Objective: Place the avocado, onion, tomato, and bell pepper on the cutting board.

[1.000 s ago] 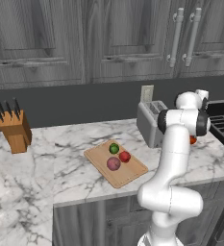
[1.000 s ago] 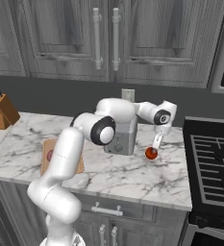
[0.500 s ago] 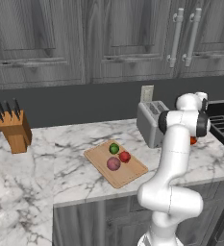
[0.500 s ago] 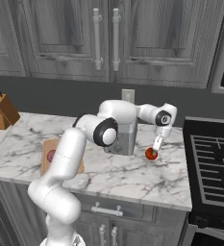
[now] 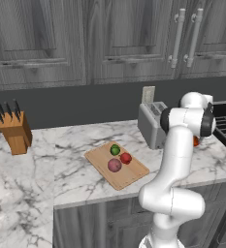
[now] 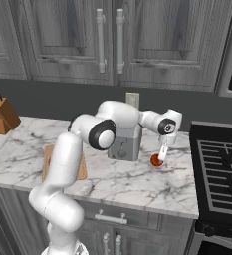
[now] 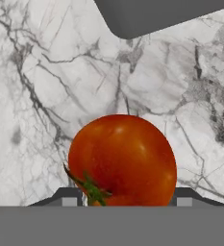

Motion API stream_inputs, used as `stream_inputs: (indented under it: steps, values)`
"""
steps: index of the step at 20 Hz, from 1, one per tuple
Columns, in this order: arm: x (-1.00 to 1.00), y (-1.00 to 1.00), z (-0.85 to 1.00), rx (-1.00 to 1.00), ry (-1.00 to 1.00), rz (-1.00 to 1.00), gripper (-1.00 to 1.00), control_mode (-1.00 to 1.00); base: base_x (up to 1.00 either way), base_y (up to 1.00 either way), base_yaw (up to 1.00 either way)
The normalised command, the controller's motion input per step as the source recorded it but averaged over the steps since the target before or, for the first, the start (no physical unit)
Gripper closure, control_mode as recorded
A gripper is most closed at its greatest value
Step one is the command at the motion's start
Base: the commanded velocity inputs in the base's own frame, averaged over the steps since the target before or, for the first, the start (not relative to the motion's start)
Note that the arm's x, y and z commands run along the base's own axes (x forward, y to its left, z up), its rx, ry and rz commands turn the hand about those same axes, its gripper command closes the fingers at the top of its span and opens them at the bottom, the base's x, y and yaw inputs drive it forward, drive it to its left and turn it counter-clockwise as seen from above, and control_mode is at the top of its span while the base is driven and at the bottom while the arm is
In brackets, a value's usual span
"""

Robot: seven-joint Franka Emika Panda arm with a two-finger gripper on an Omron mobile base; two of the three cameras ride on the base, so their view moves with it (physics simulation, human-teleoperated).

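L base view showed cutting board (image 5: pixel 117 165) w/ avocado (image 5: pixel 115 149), onion (image 5: pixel 114 165) & a red ball; hand view showed tomato (image 7: pixel 122 161) on counter (image 7: pixel 46 96), gripper (image 7: pixel 123 198) fingers hugging its sides.

There are no words, numbers, labels or signs to read anywhere in these pictures
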Motion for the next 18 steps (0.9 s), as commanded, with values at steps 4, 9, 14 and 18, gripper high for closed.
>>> stream_inputs:
  steps: [4,9,14,18]
  values:
    - [-0.42,0.0,0.15,0.1,-0.01,0.11,1.0,-1.0,0.0,0.0,0.0]
    - [-0.64,0.04,0.41,0.07,-0.05,0.17,1.0,-1.0,0.0,0.0,0.0]
    - [-0.92,0.33,0.32,0.01,-0.14,0.18,1.0,-1.0,0.0,0.0,0.0]
    - [-0.99,0.51,0.23,0.0,-0.18,0.17,1.0,-1.0,0.0,0.0,0.0]
